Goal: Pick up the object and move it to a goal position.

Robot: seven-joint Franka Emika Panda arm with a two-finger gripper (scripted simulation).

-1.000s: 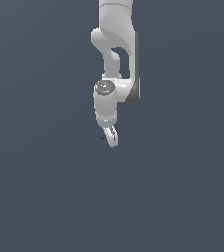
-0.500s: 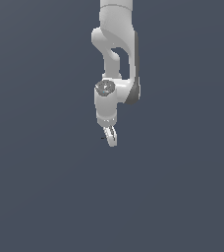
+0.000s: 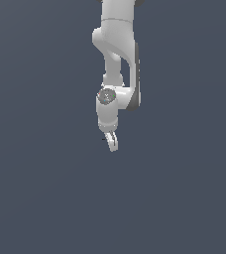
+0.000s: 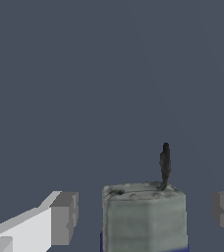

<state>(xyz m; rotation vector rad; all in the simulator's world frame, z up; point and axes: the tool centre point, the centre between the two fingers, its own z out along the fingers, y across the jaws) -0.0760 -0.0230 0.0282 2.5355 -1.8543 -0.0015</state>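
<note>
The object (image 4: pixel 144 216) sat right between the tool's (image 4: pixel 146 216) two pads in the wrist view — a small grey block w/ a dark-blue edge at its base and a thin dark stem sticking off one corner. There was a visible gap on both sides, so the jaws stood wide and weren't touching it. My guess is they straddled it like that to line up a pinch across the block's flat sides, which looked like the only sensible place to grab, since the stem is way too skinny.

In the exterior view the arm (image 3: pixel 116 49) hung straight down from the top of the frame, wrist bent a bit, tool (image 3: pixel 111 143) pointing down and slightly toward the exterior view's right. The object was basically hidden there, maybe a dark speck by the fingertips, can't say for sure. Couldn't tell whether it rested on a surface either, as the bg was just flat grey-blue everywhere. No goal marker visible afaict.
</note>
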